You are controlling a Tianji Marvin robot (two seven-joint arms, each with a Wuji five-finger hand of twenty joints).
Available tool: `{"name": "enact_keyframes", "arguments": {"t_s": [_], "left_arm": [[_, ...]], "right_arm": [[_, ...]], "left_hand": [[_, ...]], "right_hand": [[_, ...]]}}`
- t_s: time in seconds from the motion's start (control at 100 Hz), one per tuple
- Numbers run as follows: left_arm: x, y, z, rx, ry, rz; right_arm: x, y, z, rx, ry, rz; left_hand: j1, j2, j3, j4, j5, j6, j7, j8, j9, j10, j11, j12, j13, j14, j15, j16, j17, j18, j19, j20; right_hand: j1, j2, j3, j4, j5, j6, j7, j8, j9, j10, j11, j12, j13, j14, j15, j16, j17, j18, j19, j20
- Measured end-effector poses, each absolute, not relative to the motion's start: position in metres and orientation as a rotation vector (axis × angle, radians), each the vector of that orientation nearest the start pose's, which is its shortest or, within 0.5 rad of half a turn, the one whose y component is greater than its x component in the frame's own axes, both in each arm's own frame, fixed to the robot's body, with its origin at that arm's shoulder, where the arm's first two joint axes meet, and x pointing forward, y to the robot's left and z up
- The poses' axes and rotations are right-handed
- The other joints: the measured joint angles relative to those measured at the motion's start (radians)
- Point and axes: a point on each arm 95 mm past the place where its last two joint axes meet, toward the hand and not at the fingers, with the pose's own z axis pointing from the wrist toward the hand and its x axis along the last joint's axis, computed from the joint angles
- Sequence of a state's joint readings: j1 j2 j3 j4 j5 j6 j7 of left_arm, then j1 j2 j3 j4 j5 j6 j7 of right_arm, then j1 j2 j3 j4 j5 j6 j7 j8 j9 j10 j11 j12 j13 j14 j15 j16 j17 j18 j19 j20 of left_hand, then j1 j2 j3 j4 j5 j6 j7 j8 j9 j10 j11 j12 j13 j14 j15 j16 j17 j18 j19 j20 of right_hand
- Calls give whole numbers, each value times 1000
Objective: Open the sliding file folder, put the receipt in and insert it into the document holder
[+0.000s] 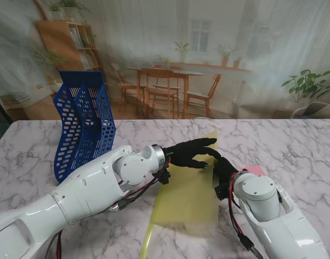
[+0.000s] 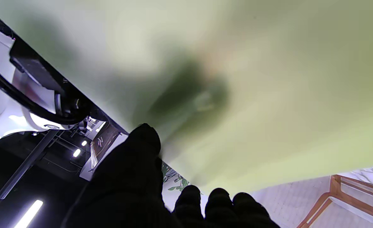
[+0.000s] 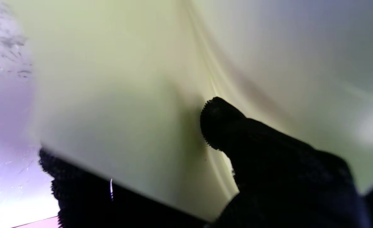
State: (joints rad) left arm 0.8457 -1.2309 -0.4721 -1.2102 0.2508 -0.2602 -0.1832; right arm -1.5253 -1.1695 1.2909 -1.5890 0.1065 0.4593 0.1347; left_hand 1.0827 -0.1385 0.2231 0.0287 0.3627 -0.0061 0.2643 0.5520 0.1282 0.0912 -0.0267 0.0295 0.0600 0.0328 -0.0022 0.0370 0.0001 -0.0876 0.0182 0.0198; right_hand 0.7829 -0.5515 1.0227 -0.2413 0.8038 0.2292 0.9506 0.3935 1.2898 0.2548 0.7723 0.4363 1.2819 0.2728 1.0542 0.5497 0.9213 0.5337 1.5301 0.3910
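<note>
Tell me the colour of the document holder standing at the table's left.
The document holder is blue, with a perforated slot pattern in its walls. The stand view shows it best.

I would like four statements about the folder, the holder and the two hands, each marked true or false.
1. The yellow folder stands inside the blue document holder. False: it is on the marble table, to the right of the holder.
2. The left hand reaches over the folder's far part. True.
3. The right hand rests far from the folder. False: it is at the folder's right edge, with its fingers against the sheet.
4. A pink paper lies beside the right hand. True.
</note>
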Motion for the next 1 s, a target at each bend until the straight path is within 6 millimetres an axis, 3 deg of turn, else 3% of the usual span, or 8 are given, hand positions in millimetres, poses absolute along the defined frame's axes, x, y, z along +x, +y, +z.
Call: {"name": "enact_keyframes", "arguments": {"t_s": [0.1,0.25,0.45,0.57,0.66,0.78,0.91,1.0], "left_arm": [[469,-200,-287,-1223,2130,-1993],[471,-198,-285,-1169,2154,-1953],[473,-191,-280,-1077,2181,-1895],[476,-183,-276,-1060,2167,-1885],[478,-176,-275,-1023,2163,-1861],[477,-165,-272,-943,2156,-1839],[477,-157,-273,-913,2140,-1849],[478,-156,-274,-903,2129,-1867]], "right_arm": [[412,-11,-344,-2621,-705,-1566],[412,-10,-345,-2620,-699,-1560],[411,-10,-346,-2622,-694,-1557],[411,-11,-347,-2625,-691,-1555],[411,-12,-346,-2628,-687,-1558],[411,-13,-346,-2631,-683,-1560],[411,-13,-346,-2633,-682,-1560],[411,-13,-346,-2633,-684,-1557]], "left_hand": [[22,0,14,0,16,-12,24,9,0,1,0,0,0,0,0,0,-1,0,0,3],[-70,-74,316,14,31,-15,38,9,0,1,0,0,0,1,0,2,-2,1,0,14],[-114,-84,328,33,32,-15,56,9,0,1,0,0,0,1,0,23,-2,2,0,16],[-130,-84,250,33,48,-13,114,31,0,3,1,12,0,11,0,42,-3,14,0,29],[-130,-96,163,0,66,-9,146,51,0,3,1,27,0,15,0,64,-4,16,0,41],[-131,-126,-6,0,92,9,164,61,0,15,2,76,0,32,0,132,-6,34,0,114],[-128,-183,-28,0,104,12,248,78,0,26,15,121,1,44,19,164,-8,40,13,173],[-63,-208,-37,-9,116,9,304,85,0,24,28,123,1,43,27,165,-8,37,14,191]], "right_hand": [[0,0,-3,0,0,0,-1,0,0,0,0,0,0,0,0,-1,-2,0,0,0],[0,0,-7,0,0,0,-12,0,0,1,0,0,0,0,0,-4,-8,0,-1,0],[0,0,-9,0,-1,1,-24,0,-1,1,0,0,0,0,0,-6,-9,0,-1,0],[0,11,-14,0,-2,7,-26,0,-1,1,0,0,0,0,-1,-9,-9,0,-1,0],[0,11,-14,0,-2,7,-26,0,-12,2,0,0,0,0,-1,-12,-11,0,-1,0],[0,11,-15,-1,-2,7,-26,0,-12,4,0,0,0,0,-1,-12,-11,0,-1,0],[0,11,-16,-1,-2,7,-26,0,-12,4,0,0,0,0,-1,-12,-19,0,-1,0],[0,11,-16,-1,-2,7,-26,0,-13,4,0,0,0,0,-1,-12,-21,0,-1,0]]}}
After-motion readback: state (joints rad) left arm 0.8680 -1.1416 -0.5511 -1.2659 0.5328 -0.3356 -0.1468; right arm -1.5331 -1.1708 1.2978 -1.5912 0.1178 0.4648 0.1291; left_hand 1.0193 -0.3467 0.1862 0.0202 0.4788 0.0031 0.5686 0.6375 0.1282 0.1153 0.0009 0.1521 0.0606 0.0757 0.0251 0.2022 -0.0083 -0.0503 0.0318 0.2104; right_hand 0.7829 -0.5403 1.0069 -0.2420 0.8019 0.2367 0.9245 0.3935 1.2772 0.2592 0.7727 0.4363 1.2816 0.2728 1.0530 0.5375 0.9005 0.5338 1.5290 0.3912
